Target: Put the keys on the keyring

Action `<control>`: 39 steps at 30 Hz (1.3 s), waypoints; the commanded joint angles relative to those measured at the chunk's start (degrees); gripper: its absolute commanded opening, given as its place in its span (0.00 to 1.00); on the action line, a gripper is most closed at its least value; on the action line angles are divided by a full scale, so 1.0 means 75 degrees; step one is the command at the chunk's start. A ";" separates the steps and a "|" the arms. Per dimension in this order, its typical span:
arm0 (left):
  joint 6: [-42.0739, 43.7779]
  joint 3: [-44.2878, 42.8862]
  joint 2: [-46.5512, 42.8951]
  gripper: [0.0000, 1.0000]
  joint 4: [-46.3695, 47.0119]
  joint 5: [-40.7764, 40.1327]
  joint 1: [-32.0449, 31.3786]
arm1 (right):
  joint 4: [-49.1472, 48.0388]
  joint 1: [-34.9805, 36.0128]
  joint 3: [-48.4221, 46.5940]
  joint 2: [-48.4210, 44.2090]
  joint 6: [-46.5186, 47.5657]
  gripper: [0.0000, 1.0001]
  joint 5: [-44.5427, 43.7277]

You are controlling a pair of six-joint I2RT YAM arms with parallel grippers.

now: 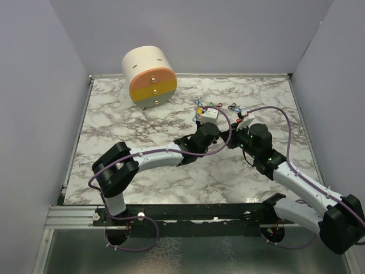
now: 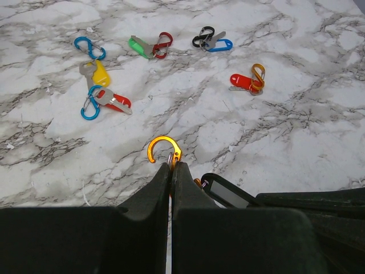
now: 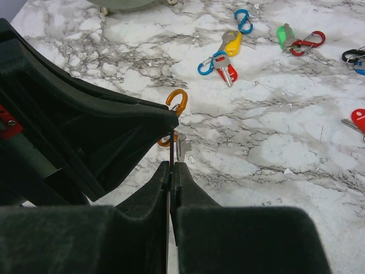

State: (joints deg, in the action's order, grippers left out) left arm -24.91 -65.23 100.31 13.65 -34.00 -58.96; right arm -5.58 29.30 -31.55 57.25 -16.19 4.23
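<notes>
My left gripper [image 2: 171, 165] is shut on an orange figure-8 clip [image 2: 163, 147] and holds it well above the marble; the clip's upper loop gapes open. My right gripper [image 3: 172, 166] is shut on a thin black tag [image 2: 228, 194], edge-on in its own view. A small silver key blade [image 3: 183, 149] sits at the tag's tip beside the orange clip [image 3: 178, 100]. On the table lie a yellow key [image 2: 98, 73], a red key on a blue clip [image 2: 112, 101], a green key with a red clip [image 2: 141, 47], a blue key with a black clip [image 2: 218, 43] and a red key on an orange clip [image 2: 244, 81].
A loose blue clip [image 2: 89, 47] lies at the far left of the keys. A round cream, orange and grey drawer unit [image 1: 149, 77] stands at the back left. Grey walls enclose the marble table [image 1: 142, 123]. The two grippers [image 1: 215, 128] [image 1: 238, 132] meet tip to tip.
</notes>
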 commanded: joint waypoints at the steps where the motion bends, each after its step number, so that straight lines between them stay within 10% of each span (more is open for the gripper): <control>1: 0.0018 0.0047 -0.0137 0.00 0.0218 -0.0213 0.0045 | -0.0038 0.0051 -0.0094 -0.0111 0.0084 0.01 0.0163; 39: -0.0101 0.0341 -0.0332 0.06 0.0278 -0.0236 0.0256 | 0.0028 0.0078 -0.0049 -0.0216 0.0069 0.01 0.0005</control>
State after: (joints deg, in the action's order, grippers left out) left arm -25.39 -63.55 99.74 15.09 -34.13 -57.60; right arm -4.95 29.56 -31.55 56.86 -16.19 4.40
